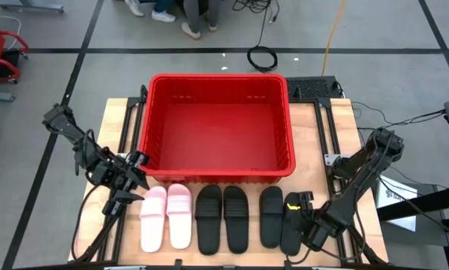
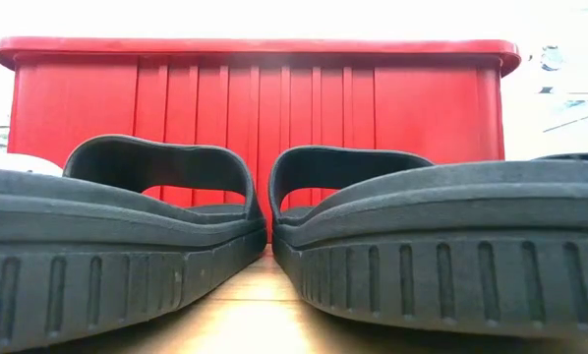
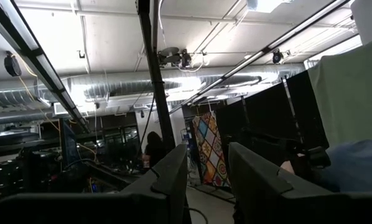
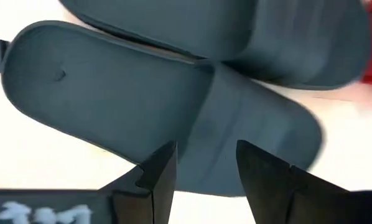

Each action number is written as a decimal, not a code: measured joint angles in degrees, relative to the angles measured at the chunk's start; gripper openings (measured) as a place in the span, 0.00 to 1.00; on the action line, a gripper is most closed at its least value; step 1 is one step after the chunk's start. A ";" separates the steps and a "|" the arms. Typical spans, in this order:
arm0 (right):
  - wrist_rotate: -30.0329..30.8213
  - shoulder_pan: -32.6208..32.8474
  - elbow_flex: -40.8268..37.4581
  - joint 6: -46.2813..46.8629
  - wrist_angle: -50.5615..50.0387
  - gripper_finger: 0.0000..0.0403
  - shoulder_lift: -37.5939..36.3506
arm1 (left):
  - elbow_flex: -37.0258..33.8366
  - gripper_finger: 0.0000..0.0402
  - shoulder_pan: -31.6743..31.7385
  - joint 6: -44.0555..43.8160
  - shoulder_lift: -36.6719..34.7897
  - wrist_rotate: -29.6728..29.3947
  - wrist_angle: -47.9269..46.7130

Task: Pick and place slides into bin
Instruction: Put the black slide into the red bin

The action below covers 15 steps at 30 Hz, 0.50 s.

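Six slides lie side by side along the table's near edge, soles down: two pink (image 1: 167,216) on the left and several black ones (image 1: 222,219) to their right. The red bin (image 1: 218,174) stands empty behind them. My right gripper (image 1: 295,204) is open over the far end of the rightmost black slide (image 4: 124,93), its fingers on either side of the strap's edge without visibly touching it. My left gripper (image 1: 131,180) is open and empty beside the left pink slide's far end. In the left wrist view it (image 3: 208,152) faces the room.
The bin's near wall (image 2: 255,98) stands close behind the slides' toes. In the low view, two black slides (image 2: 127,236) fill the foreground. Black frame rails (image 1: 323,135) run along the table's left and right sides. Cables lie on the floor beyond.
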 joint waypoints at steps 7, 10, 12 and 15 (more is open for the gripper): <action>-0.02 -0.01 -1.68 1.00 4.12 0.39 -0.02 | 0.00 0.32 0.00 0.02 0.00 -0.04 -0.08; 2.09 0.07 -1.70 1.02 4.26 0.39 0.00 | 0.00 0.32 0.00 0.02 0.01 -0.02 -0.08; 3.15 0.03 -2.29 1.05 4.48 0.39 -0.04 | 0.00 0.32 0.00 -0.04 0.01 -0.02 -0.10; 3.23 -0.12 -4.34 1.56 5.61 0.39 -0.08 | 0.00 0.32 0.00 -0.07 0.02 -0.04 -0.23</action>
